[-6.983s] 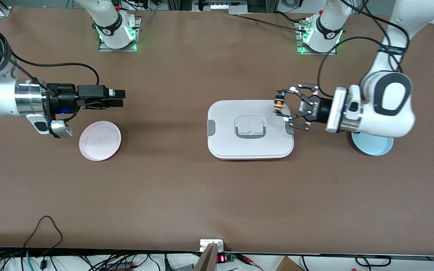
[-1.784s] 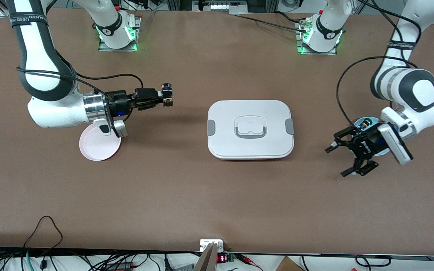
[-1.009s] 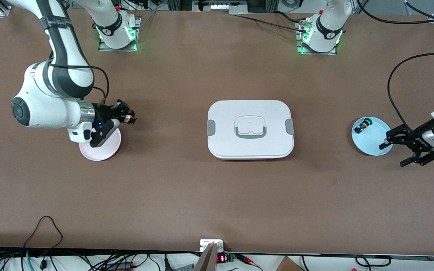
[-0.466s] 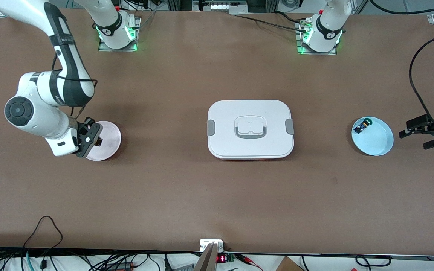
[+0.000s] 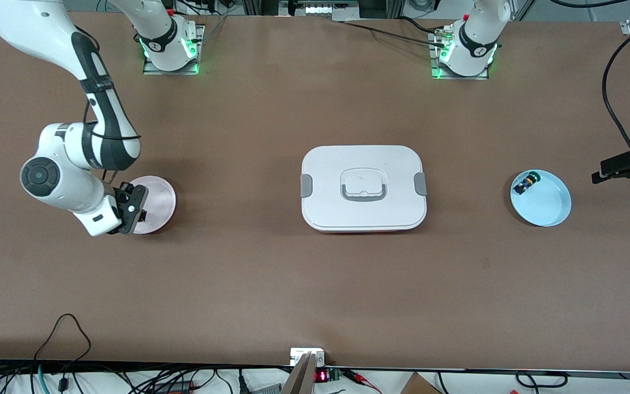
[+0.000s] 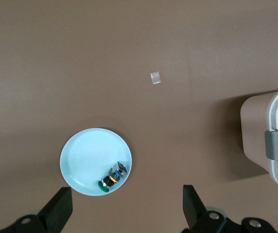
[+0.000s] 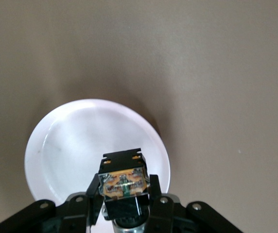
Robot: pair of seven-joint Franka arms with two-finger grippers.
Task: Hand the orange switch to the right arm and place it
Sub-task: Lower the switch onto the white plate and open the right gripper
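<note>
Two arms: we see the right end effector [image 7: 124, 206] low over the pink plate [image 5: 159, 198] at the right arm's end of the tabletop [image 5: 315, 273], and the left end effector [image 5: 629, 171] waiting near the edge at the left arm's end.
Switch: the orange switch [image 7: 123, 180] sits clamped between the right end effector's fingers, its copper face up in the right wrist view, over the plate and toward its rim rather than its middle.
Left end effector: its fingers [image 6: 59, 208] stand wide apart and carry nothing; below it lies the blue plate [image 6: 83, 160] with a green-capped part [image 6: 112, 177] on it.
Stage: we judge the handover done and only the set-down left.
Risk, off-centre drop: released here, the switch could land on the sloped rim and tumble or slide onto the tabletop.
Risk, height: we cannot tell how far it hangs above the plate; let go too high, it may bounce out.
Risk, sticking: a small part may cling to one finger and be dragged as the fingers part.
Other: the white lidded box [image 5: 363, 187] sits mid-tabletop, well apart from both plates.
</note>
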